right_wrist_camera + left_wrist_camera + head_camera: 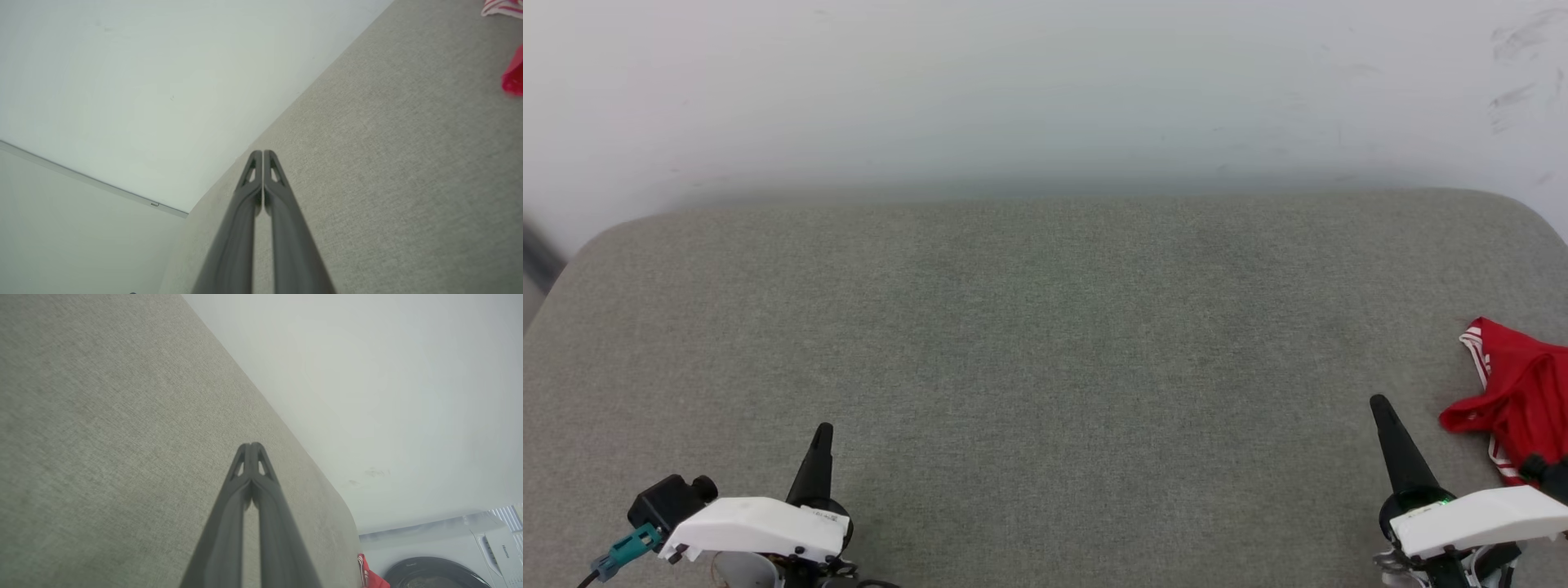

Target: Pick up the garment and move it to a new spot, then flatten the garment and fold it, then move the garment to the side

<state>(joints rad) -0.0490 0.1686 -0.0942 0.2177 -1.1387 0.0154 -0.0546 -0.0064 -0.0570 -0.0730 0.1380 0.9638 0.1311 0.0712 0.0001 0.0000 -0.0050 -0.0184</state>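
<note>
The garment is a crumpled red heap with white striped trim at the right edge of the grey padded surface, partly cut off by the head view's border. A red scrap of the garment shows low in the left wrist view, and bits of the garment sit at the right wrist view's far right. My right gripper is shut and empty, a short way left of the heap, not touching it. My left gripper is shut and empty at the lower left, far from the cloth. Both pairs of fingers, left and right, press together.
A pale wall stands right behind the padded surface. A white washing machine with a dark round door stands past the surface's right end. The surface's corners are rounded.
</note>
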